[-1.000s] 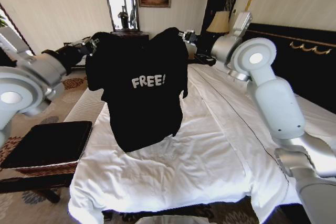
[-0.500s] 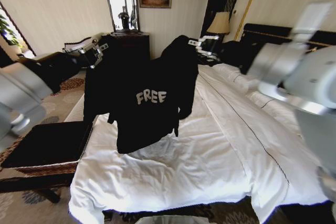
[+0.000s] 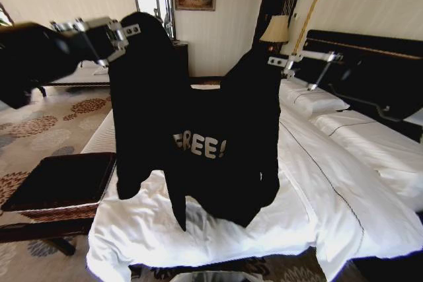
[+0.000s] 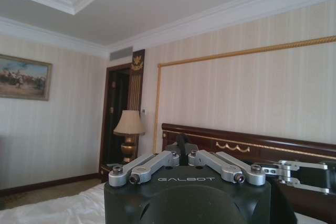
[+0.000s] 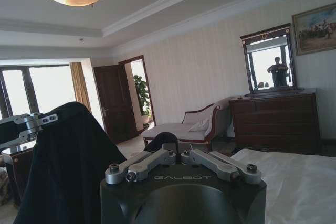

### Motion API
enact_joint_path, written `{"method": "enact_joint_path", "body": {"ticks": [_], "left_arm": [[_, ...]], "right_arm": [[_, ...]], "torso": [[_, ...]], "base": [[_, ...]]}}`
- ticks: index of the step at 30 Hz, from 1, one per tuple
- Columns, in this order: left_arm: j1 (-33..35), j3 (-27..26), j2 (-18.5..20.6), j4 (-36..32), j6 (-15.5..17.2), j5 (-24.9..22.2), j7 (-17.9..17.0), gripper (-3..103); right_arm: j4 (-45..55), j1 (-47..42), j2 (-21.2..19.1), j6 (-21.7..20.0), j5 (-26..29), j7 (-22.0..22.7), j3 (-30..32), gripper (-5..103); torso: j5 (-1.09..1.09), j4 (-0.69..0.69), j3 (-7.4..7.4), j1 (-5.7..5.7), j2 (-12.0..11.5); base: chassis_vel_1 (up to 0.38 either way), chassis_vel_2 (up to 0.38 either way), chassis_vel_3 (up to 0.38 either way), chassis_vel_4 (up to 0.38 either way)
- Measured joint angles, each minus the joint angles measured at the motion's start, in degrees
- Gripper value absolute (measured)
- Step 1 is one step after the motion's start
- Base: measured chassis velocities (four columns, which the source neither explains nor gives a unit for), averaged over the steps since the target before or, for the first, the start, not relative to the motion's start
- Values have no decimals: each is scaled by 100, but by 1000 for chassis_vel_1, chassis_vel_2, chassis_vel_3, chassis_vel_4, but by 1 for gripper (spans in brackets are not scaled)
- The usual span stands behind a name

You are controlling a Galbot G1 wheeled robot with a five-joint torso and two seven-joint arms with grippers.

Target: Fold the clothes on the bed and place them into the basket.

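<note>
Since one second ago, the black T-shirt (image 3: 198, 137) has been lifted higher and pulled wider, and both arms have been swung out and up. The white "FREE" letters now sit lower on the cloth.

The bed (image 3: 297, 209) is the biggest thing seen. It is covered by a white duvet, and white pillows lie near its black headboard (image 3: 370, 64). The basket (image 3: 56, 186), with its black top, is placed beside the bed on the robot's left, on a dark wooden bench.

The T-shirt is held up in the air over the bed's near end. It is stretched between the two grippers, and its middle sags down between them. Its lower edge hangs just above the duvet or may touch it; which one cannot be told.

The left gripper (image 3: 125, 31) is raised high on the left, and its fingers are closed on one shoulder of the T-shirt. In the left wrist view, the left gripper (image 4: 182, 153) is seen pinched together on a bit of dark cloth.

The right gripper (image 3: 274, 63) is held a little lower on the right, near the lamp (image 3: 276, 30), and its fingers are closed on the other shoulder. In the right wrist view, the right gripper (image 5: 176, 153) is seen with dark cloth at its tips, and the T-shirt (image 5: 68, 166) hangs beyond it.
</note>
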Motion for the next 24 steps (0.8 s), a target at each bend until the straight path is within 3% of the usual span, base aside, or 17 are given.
{"method": "enact_joint_path", "body": {"ticks": [4, 8, 9, 12, 14, 16, 17, 18, 20, 23, 24], "left_arm": [[-69, 111, 17, 8, 24, -165, -78, 2], [35, 732, -244, 17, 44, 270, -139, 2], [302, 1242, -581, 24, 121, 872, -166, 2], [327, 2460, -1114, 33, 241, 2002, -67, 2], [312, 2698, -1219, 34, 268, 2192, -46, 2], [214, 3747, -1662, 167, 354, 2942, -5, 2], [127, 4401, -1998, 407, 363, 3658, 6, 2], [127, 4401, -1998, 407, 363, 3658, 6, 2], [-25, 5227, -2514, 830, 397, 4508, 60, 2], [-412, 6121, -3167, 1763, 450, 5393, 229, 2], [-412, 6121, -3167, 1763, 450, 5393, 229, 2]], "right_arm": [[-21, -97, -21, -48, 151, 24, 63, 1], [-228, -514, 356, -149, -427, 43, -70, 1], [-430, -898, 763, -231, -1056, 69, -263, 1], [-765, -1612, 1422, -337, -2069, -19, -575, 1], [-821, -1722, 1529, -346, -2246, -47, -646, 1], [-1047, -2057, 1949, -376, -2881, -153, -930, 1], [-1307, -2260, 2230, -362, -3417, -299, -1164, 1], [-1307, -2260, 2230, -362, -3417, -299, -1164, 1], [-1740, -2426, 2625, -325, -4043, -526, -1532, 1], [-2526, -2387, 3129, -206, -4796, -820, -2034, 0], [-2526, -2387, 3129, -206, -4796, -820, -2034, 0]], "torso": [[0, -3, -1, -2, 1], [-4, -1, -2, -3, 1], [-7, 3, 0, -2, 0], [-3, 2, 2, 2, -2], [-2, 1, 2, 2, -2], [-2, -2, 2, 3, -2], [1, -1, 1, 0, -1], [1, -1, 1, 0, -1], [-5, 0, 1, 0, -2], [-5, 2, 1, -1, -2], [-5, 2, 1, -1, -2]], "base": [[0, 0, 0, 0], [0, 0, 0, 0], [0, 0, 0, 0], [0, 0, 0, 0], [0, 0, 0, 0], [0, 0, 0, 0], [0, 0, 0, 0], [0, 0, 0, 0], [0, 0, 0, 0], [0, 0, 0, 0], [0, 0, 0, 0]]}}
